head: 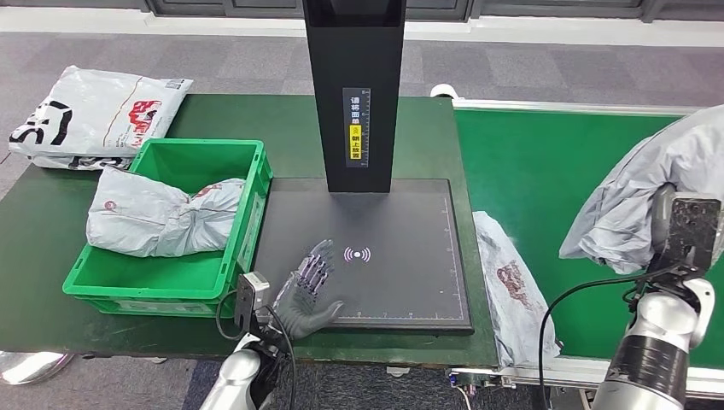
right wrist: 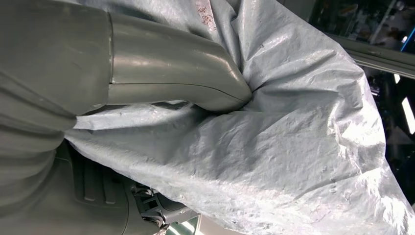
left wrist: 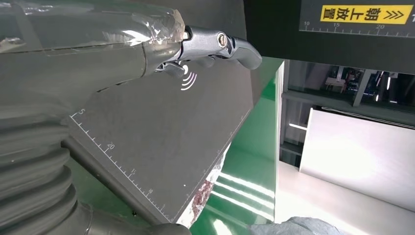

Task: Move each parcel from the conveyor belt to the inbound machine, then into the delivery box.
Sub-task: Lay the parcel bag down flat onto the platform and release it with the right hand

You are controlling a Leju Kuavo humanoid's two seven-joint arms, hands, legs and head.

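My right hand [right wrist: 147,93] grips a grey plastic parcel [head: 640,188], lifted above the green conveyor belt [head: 546,162] at the right; its thumb presses into the crumpled bag [right wrist: 274,161]. A second grey parcel [head: 512,286] lies at the belt's near left edge, beside the black scanner pad [head: 401,282] of the inbound machine. Over the pad's near left corner my left hand [head: 309,289] lies flat, fingers spread, holding nothing [left wrist: 215,46]. The green delivery box [head: 183,231] at the left holds one grey parcel [head: 162,218].
The machine's black upright column [head: 354,85] stands behind the pad. A white parcel [head: 98,115] lies on the dark green table behind the box. The pad's wireless mark [head: 357,254] sits just beyond my left fingertips.
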